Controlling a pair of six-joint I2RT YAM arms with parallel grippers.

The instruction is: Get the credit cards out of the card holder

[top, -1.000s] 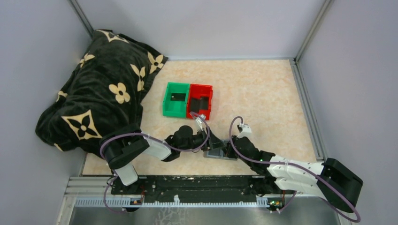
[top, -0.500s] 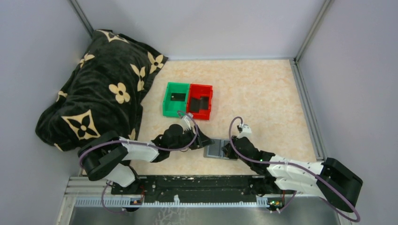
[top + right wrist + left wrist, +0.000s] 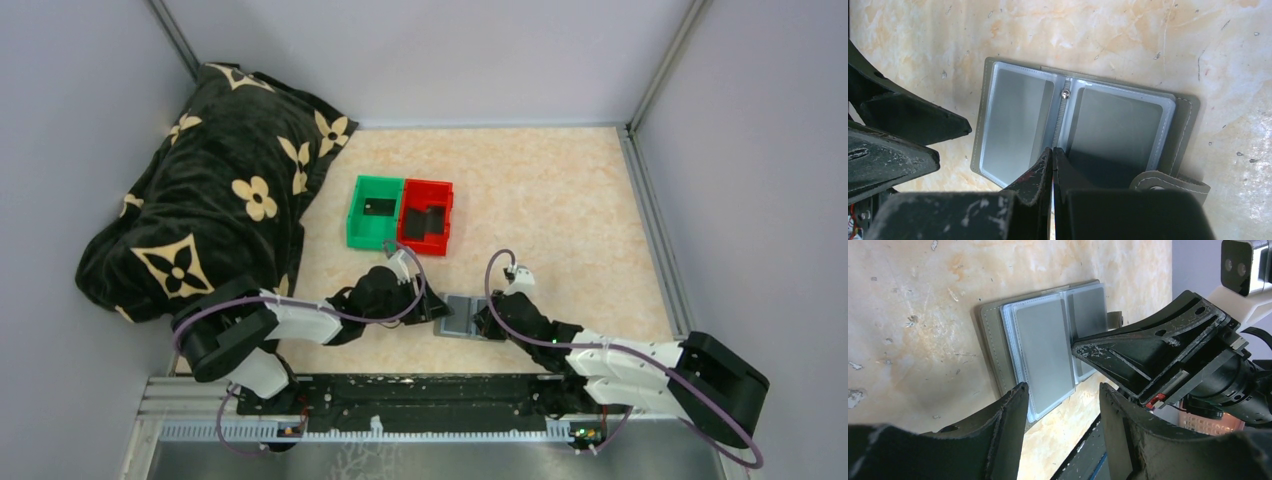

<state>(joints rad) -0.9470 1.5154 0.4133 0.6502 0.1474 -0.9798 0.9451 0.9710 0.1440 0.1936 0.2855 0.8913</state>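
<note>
The card holder [image 3: 462,316] lay spread open and flat on the marbled table [image 3: 560,200], near the front edge and between the two arms. The right gripper [image 3: 1053,150] was clenched tight with nothing between its fingers, and its tip rested on the holder's central spine, apparently pinning it open. The left gripper [image 3: 1063,390] was released and empty, its fingers [image 3: 1008,435] apart just beside the holder's left edge, level with the left-hand sleeve [image 3: 1043,352] but not touching it.

Further back on the table, a dark credit card [image 3: 379,207] lay in the green bin [image 3: 353,215] and another sat in the red bin [image 3: 449,215] that touched it. Judging from that, most of the job looked done: at least two cards were already out and dropped in the bins.

What was left was harder to say. Both clear sleeves showed only a flat grey face, and I could not tell whether that was a last pale card or the bare lining. The open left claw beside the sleeve suggested either one more pull or a final check. A black flower-patterned blanket [image 3: 210,190] sat heaped at the far left, well apart from the work
</note>
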